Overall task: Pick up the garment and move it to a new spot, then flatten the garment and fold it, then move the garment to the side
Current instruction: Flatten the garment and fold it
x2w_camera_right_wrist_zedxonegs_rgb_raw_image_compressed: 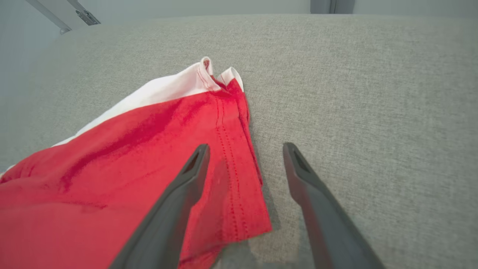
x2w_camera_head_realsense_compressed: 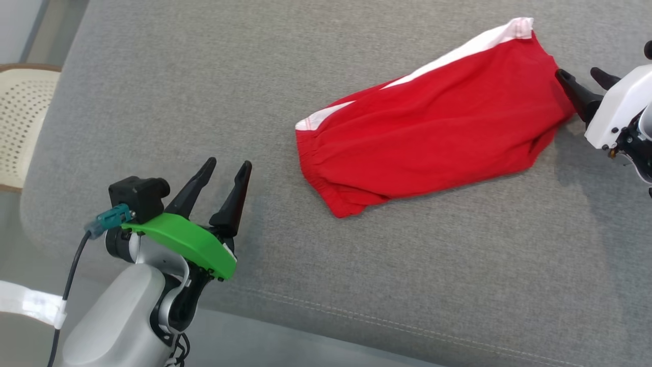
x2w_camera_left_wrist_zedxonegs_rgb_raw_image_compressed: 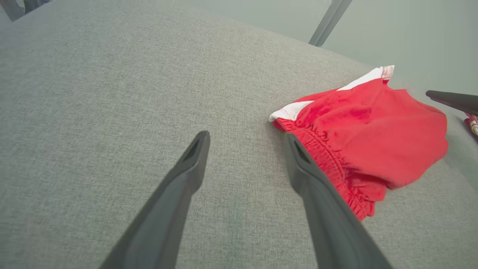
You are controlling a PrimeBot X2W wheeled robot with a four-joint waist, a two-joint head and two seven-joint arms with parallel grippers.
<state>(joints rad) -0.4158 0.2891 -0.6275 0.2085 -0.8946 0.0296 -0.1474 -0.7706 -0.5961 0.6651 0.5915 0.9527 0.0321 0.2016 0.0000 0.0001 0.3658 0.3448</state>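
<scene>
Loosely folded, the garment [x2w_camera_head_realsense_compressed: 433, 137] lay on the cushion [x2w_camera_head_realsense_compressed: 204, 76], right gripper [x2w_camera_head_realsense_compressed: 578, 73] released beside its right end, left gripper [x2w_camera_head_realsense_compressed: 228, 164] released, well apart, near left

The garment [x2w_camera_head_realsense_compressed: 433, 137] is bright red, with a white band along one edge. Grey woven upholstery [x2w_camera_head_realsense_compressed: 204, 102] all around, and a green cover [x2w_camera_head_realsense_compressed: 183, 242] on the left gripper [x2w_camera_head_realsense_compressed: 228, 164].

Support: grey woven upholstered cushion [x2w_camera_head_realsense_compressed: 153, 102], with a stitched seam [x2w_camera_head_realsense_compressed: 356, 316] along its near edge.
Resting on it: garment [x2w_camera_head_realsense_compressed: 433, 137], red with a white strip, folded into a long bundle.
Orientation: diagonal, gathered hem nearest.
</scene>
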